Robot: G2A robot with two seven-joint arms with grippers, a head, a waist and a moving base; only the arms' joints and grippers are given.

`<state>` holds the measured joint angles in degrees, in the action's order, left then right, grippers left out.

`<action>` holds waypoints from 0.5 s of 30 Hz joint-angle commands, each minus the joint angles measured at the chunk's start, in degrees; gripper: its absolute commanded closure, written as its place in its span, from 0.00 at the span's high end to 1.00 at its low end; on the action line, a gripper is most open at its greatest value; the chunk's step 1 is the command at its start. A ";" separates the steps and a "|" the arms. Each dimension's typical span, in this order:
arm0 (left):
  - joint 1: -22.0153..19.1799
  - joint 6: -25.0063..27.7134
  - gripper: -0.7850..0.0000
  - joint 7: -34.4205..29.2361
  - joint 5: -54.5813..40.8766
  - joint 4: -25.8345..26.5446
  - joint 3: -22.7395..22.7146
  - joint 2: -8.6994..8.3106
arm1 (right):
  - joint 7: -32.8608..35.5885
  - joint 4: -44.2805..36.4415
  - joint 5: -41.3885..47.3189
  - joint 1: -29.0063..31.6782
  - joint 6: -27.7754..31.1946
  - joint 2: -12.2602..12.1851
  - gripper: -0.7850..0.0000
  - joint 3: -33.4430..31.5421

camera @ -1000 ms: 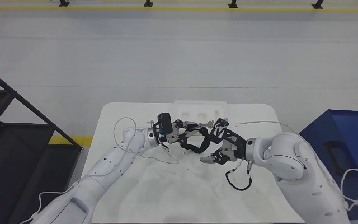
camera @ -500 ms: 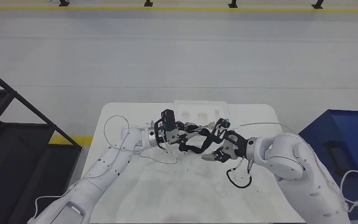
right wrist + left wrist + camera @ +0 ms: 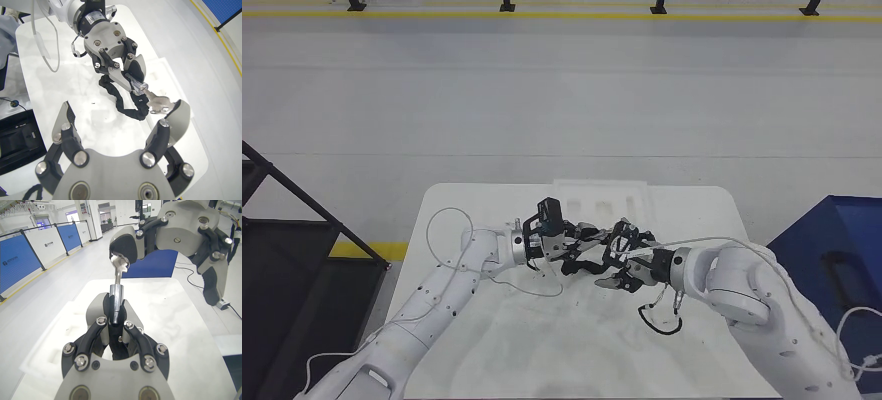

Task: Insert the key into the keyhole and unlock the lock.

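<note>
One pad [image 3: 178,108] of my wide-open right gripper [image 3: 122,108] touches the key [image 3: 158,101] at 3 o'clock, left gripper [image 3: 115,303] clamping the lock cylinder [image 3: 117,291] steady.

White round-cornered table [image 3: 542,350], carrying a white foam tray [image 3: 587,192] with recesses at the middle of its far edge.

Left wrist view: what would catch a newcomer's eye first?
The shiny metal lock, clamped in the left gripper above the white table, with the key already sticking in its end. The right gripper stands wide open, one finger pad touching the key's head.
</note>
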<state>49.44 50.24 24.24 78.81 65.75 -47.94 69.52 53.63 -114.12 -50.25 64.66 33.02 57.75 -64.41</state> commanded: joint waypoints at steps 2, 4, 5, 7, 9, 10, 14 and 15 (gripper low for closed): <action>-0.05 -0.09 0.00 0.24 0.83 0.09 0.25 0.09 | 0.64 0.57 0.19 -1.00 0.00 0.09 1.00 0.90; -0.09 -0.15 0.00 0.46 1.27 0.01 0.32 0.13 | 1.19 0.84 0.54 -1.61 0.15 0.13 1.00 1.42; -0.13 -0.19 0.00 0.54 1.44 -0.10 0.33 0.14 | 1.55 0.99 0.71 -1.90 0.26 0.13 1.00 1.61; -0.16 -0.33 0.00 0.83 1.67 -0.23 0.30 0.18 | 2.14 1.20 1.38 -2.37 0.49 0.13 1.00 1.91; -0.20 -0.24 0.00 1.09 1.84 -0.49 0.24 0.19 | 2.45 1.49 2.10 -2.67 1.07 0.03 1.00 1.69; -0.25 -0.20 0.00 1.15 1.97 -0.63 0.17 0.18 | 2.52 1.80 2.48 -2.73 1.54 -0.08 1.00 1.20; -0.23 0.48 0.00 1.15 1.97 -1.18 -0.38 0.03 | 3.18 3.01 4.61 -2.82 6.94 -0.74 1.00 -0.58; -0.23 0.87 0.00 0.82 1.83 -1.34 -0.54 -0.03 | 1.71 3.19 6.85 -2.98 10.69 -0.89 1.00 -0.88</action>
<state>49.20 50.81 25.35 80.77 64.54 -48.35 69.54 56.48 -111.07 -45.22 61.81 40.39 56.98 -65.05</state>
